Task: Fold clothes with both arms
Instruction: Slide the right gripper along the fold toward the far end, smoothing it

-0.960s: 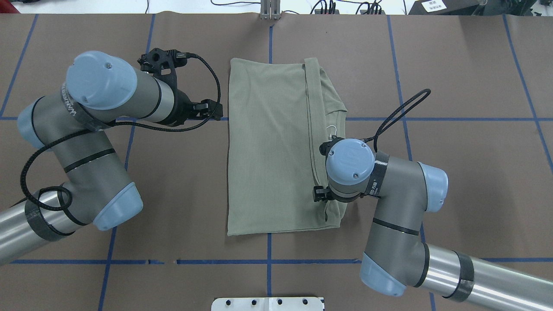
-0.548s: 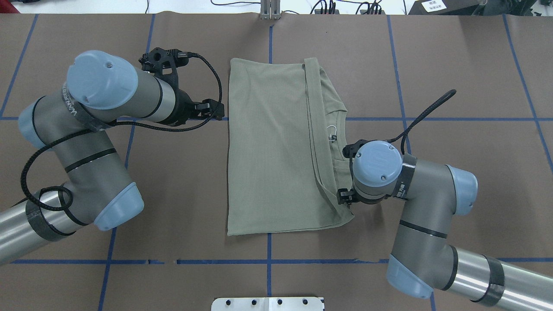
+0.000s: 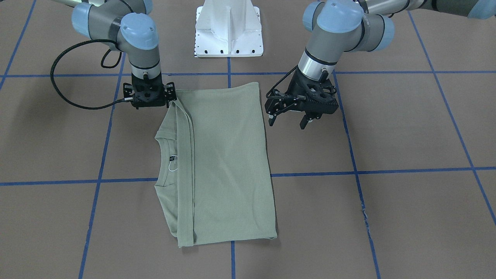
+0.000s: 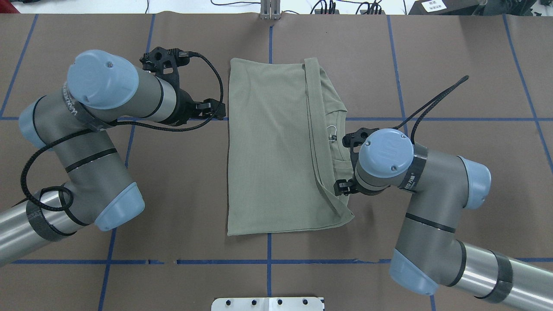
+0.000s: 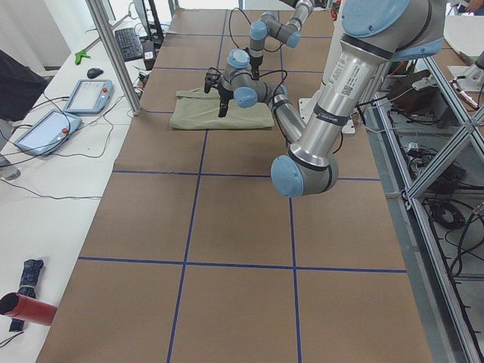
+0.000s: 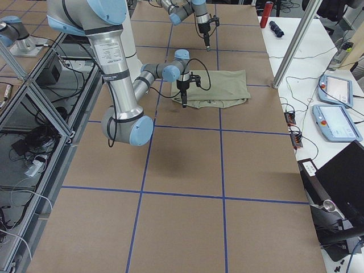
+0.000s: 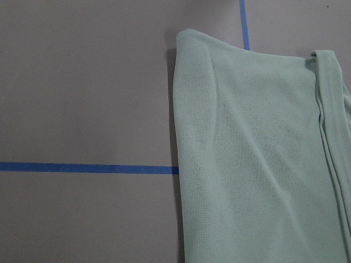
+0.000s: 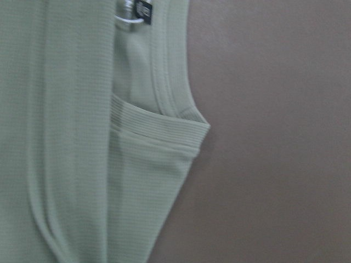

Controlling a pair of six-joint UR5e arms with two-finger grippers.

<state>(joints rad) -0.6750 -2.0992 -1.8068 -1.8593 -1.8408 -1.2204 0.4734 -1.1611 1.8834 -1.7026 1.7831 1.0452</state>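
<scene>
The clothes are one sage-green shirt (image 4: 272,151), folded into a flat rectangle at the table's middle. Its collar and black neck tag (image 3: 172,158) face the robot's right side. My left gripper (image 3: 288,121) hangs open and empty just off the shirt's left edge, well above the table. My right gripper (image 3: 149,101) points straight down at the shirt's near right corner, beside the cloth, and looks open. The right wrist view shows the collar (image 8: 170,82) and a ribbed cuff (image 8: 159,131) lying loose, with no fingers in frame.
The white pedestal base (image 3: 228,35) stands at the robot's edge of the brown, blue-taped table (image 4: 453,172). Black cables loop off both wrists. Side benches hold tablets (image 5: 87,94), a laptop (image 6: 341,170) and a red cylinder (image 6: 268,14).
My right arm slid rightward off the shirt to its collar side. The shirt's near right corner now spreads further right. The left arm barely moved.
</scene>
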